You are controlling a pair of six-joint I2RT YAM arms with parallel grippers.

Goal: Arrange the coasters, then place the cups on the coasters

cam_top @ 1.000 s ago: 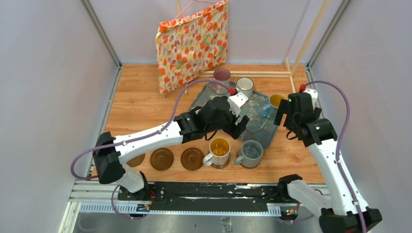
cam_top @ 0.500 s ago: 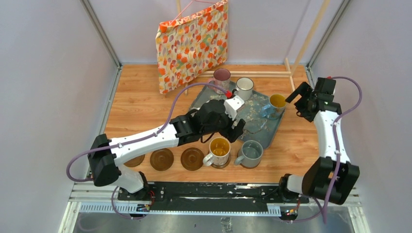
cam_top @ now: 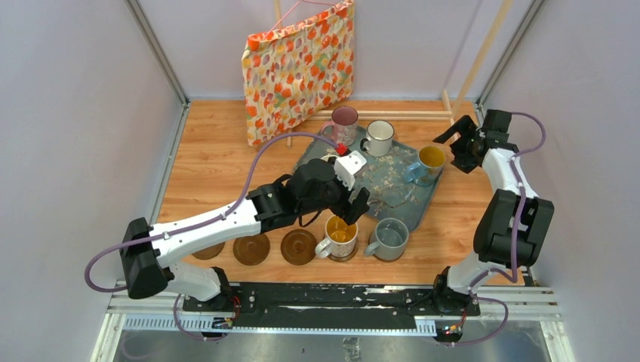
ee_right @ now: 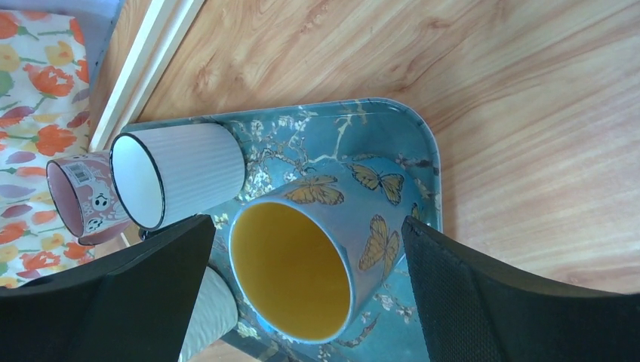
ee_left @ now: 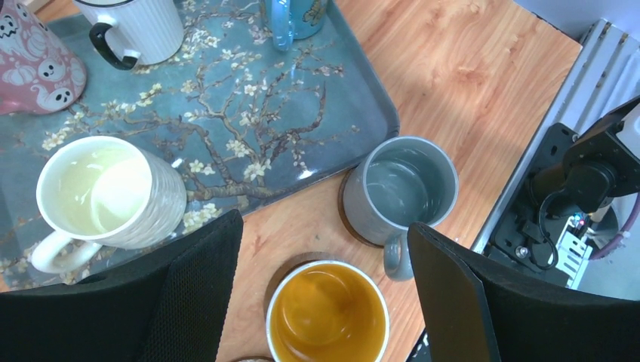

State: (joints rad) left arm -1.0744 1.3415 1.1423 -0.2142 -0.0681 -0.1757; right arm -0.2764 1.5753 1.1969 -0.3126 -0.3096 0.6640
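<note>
The only writing in view is a small label [ee_right: 75, 176] on the pink mug [ee_right: 79, 196], too small to read; that mug is printed with little ghost faces. Your left gripper [ee_left: 324, 226] stands wide with nothing between its fingers. Directly below it, the white mug with the yellow inside [ee_left: 328, 313] sits on a coaster [ee_left: 283, 273]. Just to the right, the grey mug [ee_left: 404, 192] sits on another coaster [ee_left: 349, 226]. The cream mug [ee_left: 106, 196] stands on the flowered tray [ee_left: 362, 98], just off the gripper's left finger. Three bare coasters [cam_top: 251, 247] lie in a row to the left of the two filled ones. Your right gripper [ee_right: 308, 222] is also spread wide and holds nothing. It faces the butterfly mug [ee_right: 332, 249] at the tray's right corner, with the white ribbed mug [ee_right: 177, 173] and the pink mug beyond it.
</note>
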